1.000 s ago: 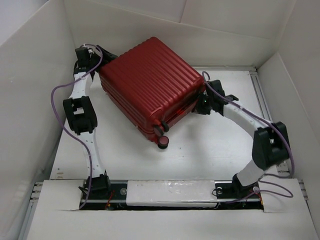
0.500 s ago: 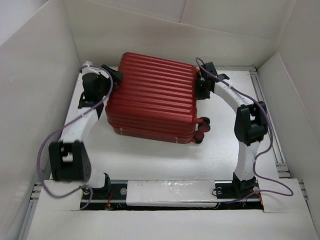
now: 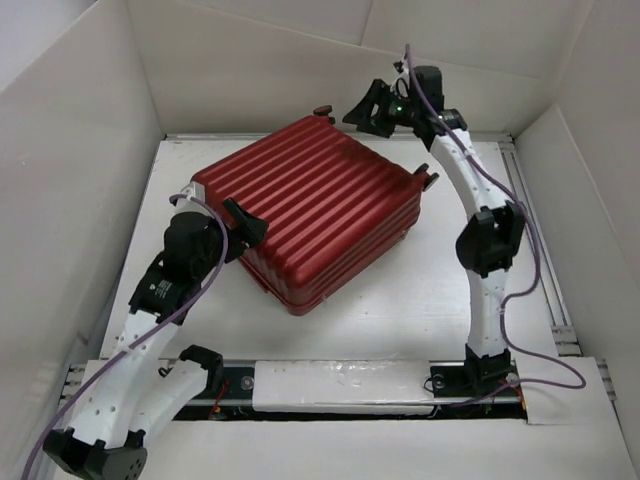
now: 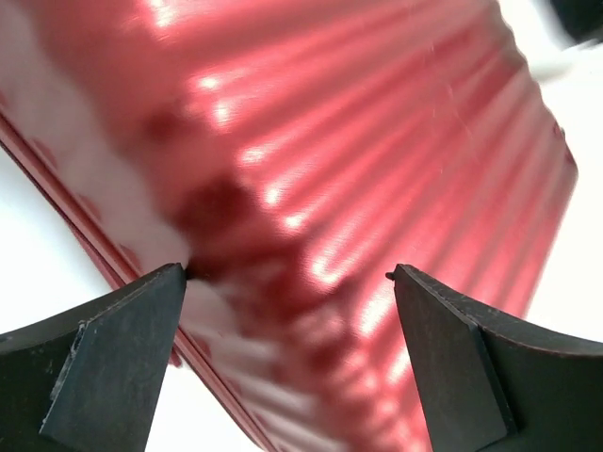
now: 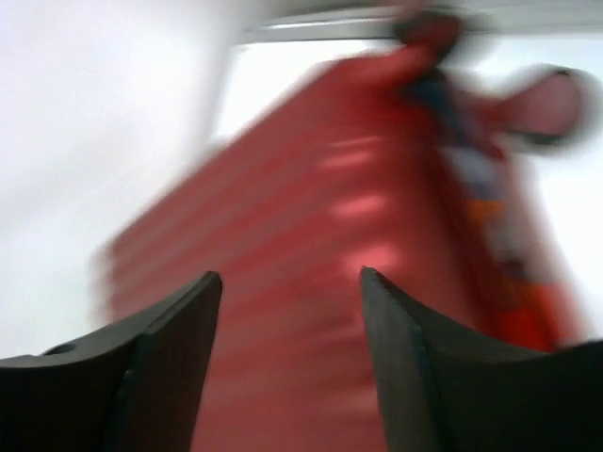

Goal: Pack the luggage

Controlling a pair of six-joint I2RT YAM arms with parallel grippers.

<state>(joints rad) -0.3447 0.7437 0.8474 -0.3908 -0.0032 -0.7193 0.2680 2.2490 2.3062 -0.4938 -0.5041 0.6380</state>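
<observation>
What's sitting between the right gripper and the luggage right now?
Nothing: in the top view only bare white background shows between the right gripper and the luggage's far corner. The blurred right wrist view shows no object there either.

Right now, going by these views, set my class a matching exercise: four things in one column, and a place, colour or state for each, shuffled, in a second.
Column one
1. luggage
2. left tool
3. right tool
4. table

Column two
A. open, raised near the back wall
B. white, beneath the luggage
C. dark red, partly open, lying flat
D. open, raised at the luggage's left side

Pairs: 1-C, 2-D, 3-A, 4-B
</observation>
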